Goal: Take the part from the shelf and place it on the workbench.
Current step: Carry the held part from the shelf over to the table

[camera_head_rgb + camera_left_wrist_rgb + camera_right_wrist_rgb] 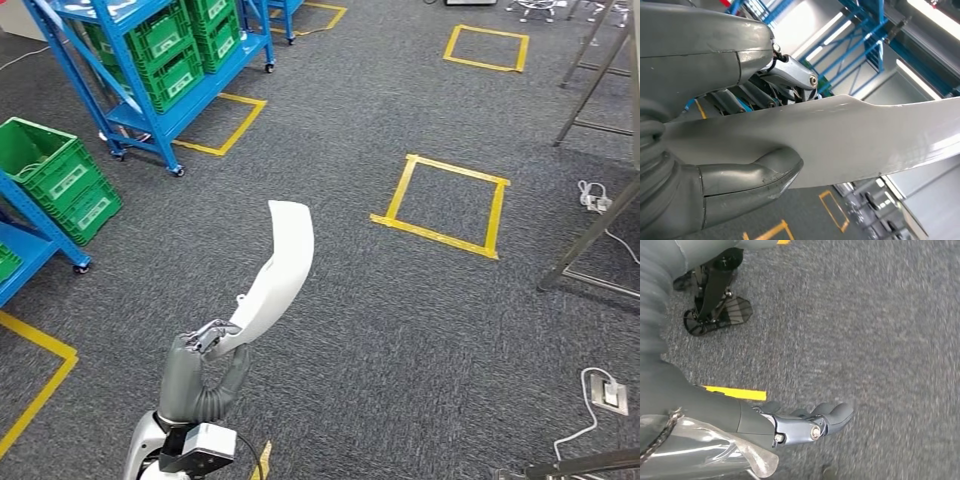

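Observation:
My left hand (202, 372) grips the lower end of a long curved white part (278, 270), which rises up and away from it over the grey carpet. In the left wrist view the white part (851, 140) runs across the picture, pinched between the thick thumb (753, 182) and the darker fingers (787, 75). My right hand (806, 422) hangs above the carpet, its fingers held straight out and close together with nothing in them.
Blue shelves (155, 120) with green crates (170, 55) stand at the far left, and another green crate (60, 175) sits on a lower blue shelf. Yellow tape squares (445, 205) mark the carpet. Metal table legs (589, 235) and a floor socket (608, 393) are at the right.

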### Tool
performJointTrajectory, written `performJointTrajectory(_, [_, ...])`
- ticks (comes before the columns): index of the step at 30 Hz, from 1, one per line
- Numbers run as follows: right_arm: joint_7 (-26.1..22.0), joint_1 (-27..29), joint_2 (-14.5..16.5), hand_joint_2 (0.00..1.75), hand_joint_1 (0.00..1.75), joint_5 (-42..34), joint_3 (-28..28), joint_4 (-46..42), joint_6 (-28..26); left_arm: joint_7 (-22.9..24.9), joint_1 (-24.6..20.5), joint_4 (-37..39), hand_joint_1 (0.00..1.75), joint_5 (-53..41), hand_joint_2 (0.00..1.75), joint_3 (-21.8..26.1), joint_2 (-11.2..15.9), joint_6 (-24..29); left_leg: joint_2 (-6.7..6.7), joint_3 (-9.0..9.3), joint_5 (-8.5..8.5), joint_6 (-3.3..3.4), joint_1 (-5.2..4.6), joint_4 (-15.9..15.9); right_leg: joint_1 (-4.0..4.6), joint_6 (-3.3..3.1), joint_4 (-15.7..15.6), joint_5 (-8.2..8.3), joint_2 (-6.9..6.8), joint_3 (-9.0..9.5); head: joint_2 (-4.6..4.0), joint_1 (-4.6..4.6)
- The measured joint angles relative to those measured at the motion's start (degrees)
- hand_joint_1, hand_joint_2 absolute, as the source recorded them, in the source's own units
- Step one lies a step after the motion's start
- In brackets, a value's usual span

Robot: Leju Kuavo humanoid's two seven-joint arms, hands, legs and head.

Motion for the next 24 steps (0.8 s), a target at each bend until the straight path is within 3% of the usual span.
performJointTrajectory(1, [0.0,-0.08,0.09,1.75,0.0,0.01,0.0,-0.01,0.01,0.0,0.01,0.01,1.75,0.0,1.75,0.01,0.0,0.02,-1.23,1.42,1.38,0.35,0.02,-3.36,0.04,0.11,0.16,0.02,0.67,-0.14,0.0,0.02])
performJointTrajectory(3, [0.04,-0.13,0.26,1.75,0.0,0.05,0.0,-0.04,0.03,0.0,0.01,0.03,1.75,0.0,1.75,0.04,0.0,0.06,-2.73,2.67,1.89,0.7,-0.03,-6.6,-0.11,0.62,0.35,0.23,1.76,-0.79,0.0,-0.08])
performJointTrajectory(5, [0.1,0.06,0.27,1.75,0.0,0.09,0.0,-0.1,0.05,0.0,-0.04,0.05,1.75,0.0,1.75,0.1,-0.08,0.09,-1.83,2.79,1.91,0.85,0.01,-7.39,-0.28,1.32,0.32,0.47,2.59,-1.49,0.0,-0.24])
performJointTrajectory(7, [0.1,0.18,0.27,1.75,0.0,0.11,0.0,-0.23,0.06,0.0,-0.1,0.05,1.75,0.0,1.75,0.16,-0.22,0.1,-0.5,3.02,2.26,1.19,0.26,-8.06,-0.19,1.92,1.86,-0.71,0.83,-2.6,0.0,-0.06])
performJointTrajectory(9, [0.1,0.02,0.26,1.75,0.0,0.11,0.0,-0.33,0.07,0.0,-0.03,0.08,1.75,0.0,1.75,0.25,-0.3,0.11,1.05,3.13,2.39,1.4,0.37,-8.35,-0.25,2.5,7.92,-4.02,-2.3,-5.59,0.0,0.18])
performJointTrajectory(11, [0.16,-0.07,0.27,1.75,0.0,0.15,0.01,-0.36,0.15,0.0,0.06,0.13,1.75,0.01,1.75,0.34,-0.31,0.11,2.64,3.07,2.35,1.46,0.34,-8.3,-0.6,3.12,15.0,-6.63,-3.52,-9.03,0.0,0.27])
performJointTrajectory(12, [0.2,-0.01,0.28,1.75,0.0,0.16,0.01,-0.37,0.2,0.0,0.08,0.17,1.75,0.04,1.75,0.37,-0.3,0.09,3.39,3.08,2.33,1.45,0.35,-8.27,-0.78,3.39,16.18,-6.52,-3.72,-9.56,0.0,0.26])
performJointTrajectory(13, [0.23,0.07,0.28,1.75,0.0,0.19,0.01,-0.4,0.24,0.0,0.07,0.21,1.75,0.1,1.75,0.38,-0.3,0.03,4.07,3.09,2.32,1.4,0.38,-8.2,-0.97,3.61,15.02,-5.39,-3.98,-8.89,0.0,0.28])
performJointTrajectory(15, [0.26,0.08,0.28,1.75,0.0,0.28,0.0,-0.5,0.26,0.0,0.03,0.25,1.75,0.28,1.75,0.39,-0.31,-0.12,5.21,3.15,2.16,1.09,0.4,-7.95,-1.16,3.86,7.41,-1.96,-5.81,-4.76,0.0,0.29])
performJointTrajectory(17, [0.31,-0.19,0.33,1.75,0.0,0.43,0.0,-0.59,0.29,0.0,-0.01,0.26,1.75,0.43,1.75,0.43,-0.31,-0.22,6.08,3.1,1.81,0.41,0.05,-7.6,-1.02,3.37,1.48,-0.27,-7.65,-1.49,0.0,0.24])
performJointTrajectory(18, [0.33,-0.32,0.35,1.75,0.0,0.49,0.0,-0.62,0.31,0.0,-0.03,0.26,1.75,0.44,1.75,0.44,-0.31,-0.22,6.47,3.09,1.71,0.09,-0.13,-7.51,-0.89,2.97,0.64,-0.3,-7.97,-1.08,0.0,0.19])
performJointTrajectory(20, [0.39,-0.36,0.37,1.75,0.0,0.57,0.0,-0.68,0.32,0.0,-0.05,0.26,1.75,0.42,1.75,0.45,-0.34,-0.22,7.21,3.17,1.64,-0.5,-0.12,-7.46,-0.76,1.99,0.71,-0.09,-6.85,-1.27,0.0,0.15])
performJointTrajectory(22, [0.41,-0.27,0.38,1.75,0.0,0.64,-0.01,-0.76,0.32,-0.01,-0.09,0.26,1.75,0.39,1.75,0.45,-0.37,-0.2,5.76,2.79,0.32,-1.15,0.18,-6.07,-0.85,1.14,0.55,0.26,-5.82,-1.37,0.0,0.1])
performJointTrajectory(24, [0.42,-0.35,0.4,1.75,0.0,0.71,-0.01,-0.81,0.32,-0.02,-0.03,0.27,1.75,0.38,1.75,0.47,-0.31,-0.18,3.05,0.41,-3.46,-1.51,0.36,-0.14,-0.93,0.45,0.42,0.59,-4.72,-1.51,0.0,-0.06])
